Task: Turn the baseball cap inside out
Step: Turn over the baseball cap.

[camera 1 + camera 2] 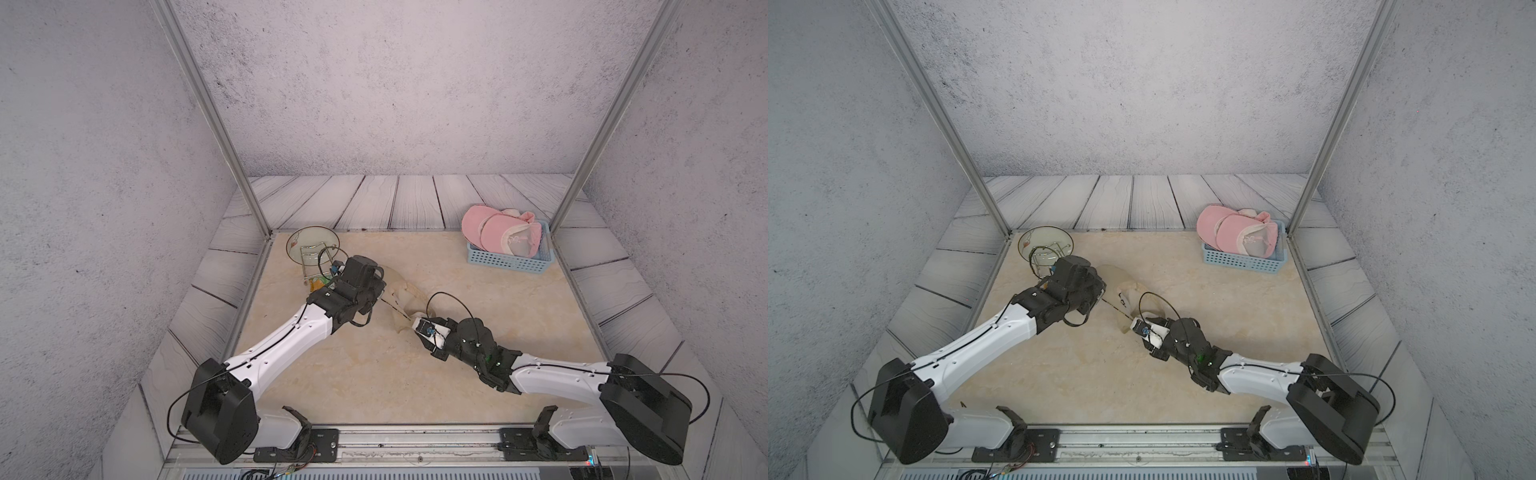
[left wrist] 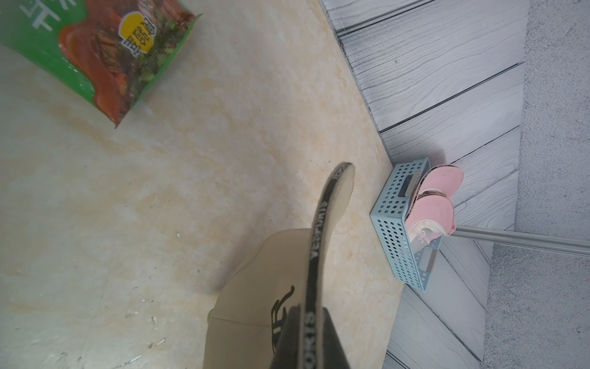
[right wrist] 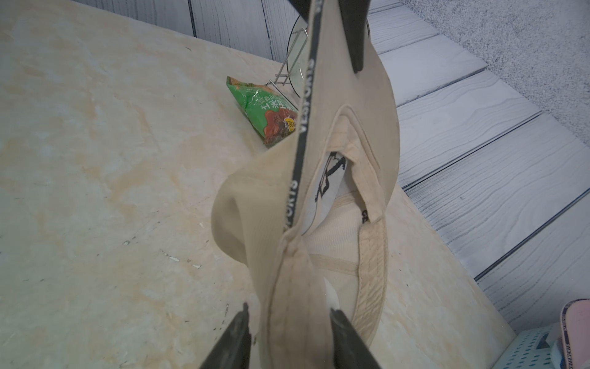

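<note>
In the middle of the table (image 1: 374,374), just right of the snack bag (image 3: 265,111) and well apart from the blue basket (image 1: 505,259) at the far right: the beige cap (image 1: 405,301), held up and stretched between both arms. Left gripper (image 2: 306,314) pressed together on the stiff brim, along its black lettered edge. Right gripper (image 3: 289,316) at the near end, fingers (image 3: 238,338) spread either side of the bunched rim (cloth against one, a sliver of gap at the other), not yet pinching. Light, soft crown, likely to collapse and to slide through a loose grip; stiff brim, a sound anchor. Probably best taken at the stitched rim seam or sweatband, for the bite of layered cloth, leaving the crown free to be pushed through.
</note>
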